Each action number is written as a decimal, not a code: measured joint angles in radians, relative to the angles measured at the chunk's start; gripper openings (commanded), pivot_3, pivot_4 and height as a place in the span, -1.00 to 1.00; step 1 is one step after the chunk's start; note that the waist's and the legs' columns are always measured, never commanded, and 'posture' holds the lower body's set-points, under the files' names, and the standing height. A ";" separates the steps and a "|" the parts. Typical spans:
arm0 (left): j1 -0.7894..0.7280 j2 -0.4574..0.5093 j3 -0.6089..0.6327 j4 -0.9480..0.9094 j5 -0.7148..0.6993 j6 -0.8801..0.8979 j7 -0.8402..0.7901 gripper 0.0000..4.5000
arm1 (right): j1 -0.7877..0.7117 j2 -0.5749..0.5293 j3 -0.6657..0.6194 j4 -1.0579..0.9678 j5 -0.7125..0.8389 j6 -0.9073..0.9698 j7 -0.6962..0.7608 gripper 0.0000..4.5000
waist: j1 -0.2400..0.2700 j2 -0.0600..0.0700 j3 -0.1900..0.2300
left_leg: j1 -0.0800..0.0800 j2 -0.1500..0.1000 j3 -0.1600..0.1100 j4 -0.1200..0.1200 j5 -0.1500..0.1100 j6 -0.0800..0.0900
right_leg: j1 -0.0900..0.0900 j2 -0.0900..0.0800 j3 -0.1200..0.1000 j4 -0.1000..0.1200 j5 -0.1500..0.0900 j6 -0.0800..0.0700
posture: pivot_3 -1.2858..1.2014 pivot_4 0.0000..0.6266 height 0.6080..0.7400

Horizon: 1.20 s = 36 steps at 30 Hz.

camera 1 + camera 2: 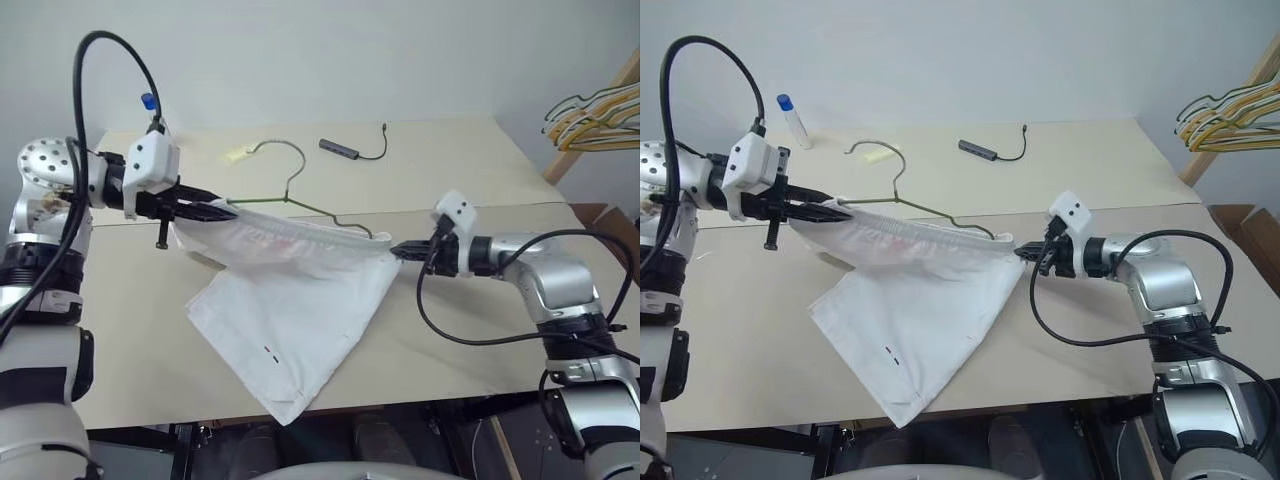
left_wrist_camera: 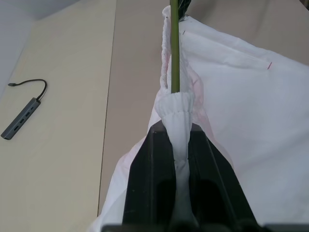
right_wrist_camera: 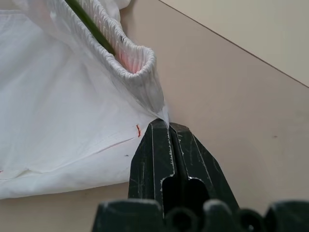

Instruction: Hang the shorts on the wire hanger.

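Shorts waistband stretched between both clamped jaws, wire hanger threaded inside; USB hub behind.

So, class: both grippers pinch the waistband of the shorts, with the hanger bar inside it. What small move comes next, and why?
Probably ease the right gripper outward, keeping the shorts taut: the left gripper grips the other waistband end, and the wire hanger already runs inside the waistband.

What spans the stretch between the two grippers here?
The shorts' elastic waistband, held taut from the left gripper to the right gripper, with the wire hanger running along it; the head views show it.
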 measured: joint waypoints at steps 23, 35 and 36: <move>-0.016 -0.075 0.048 0.033 0.089 0.001 0.048 -1.00 | -0.289 -0.022 0.191 -0.171 -0.091 0.023 0.078 -0.98 | 0.000 0.000 0.000 | -0.002 0.000 -0.001 0.002 0.000 0.000 | -0.001 0.000 -0.002 0.002 0.000 0.000 | -0.01 -1.00 1.00; -0.002 -0.086 0.061 0.030 0.090 0.001 0.060 -1.00 | -0.289 -0.024 0.183 -0.148 -0.083 -0.044 0.146 0.25 | 0.002 0.000 0.000 | -0.003 0.000 -0.004 0.003 0.000 0.000 | -0.001 -0.001 -0.004 0.004 0.000 0.000 | -0.01 -1.00 1.00; -0.002 -0.086 0.061 0.030 0.090 0.000 0.061 -1.00 | -0.278 -0.027 0.183 -0.149 -0.084 -0.063 0.152 0.25 | 0.001 0.000 0.000 | -0.003 0.000 -0.004 0.004 0.000 0.000 | -0.001 -0.001 -0.004 0.004 0.000 0.000 | -0.01 -1.00 1.00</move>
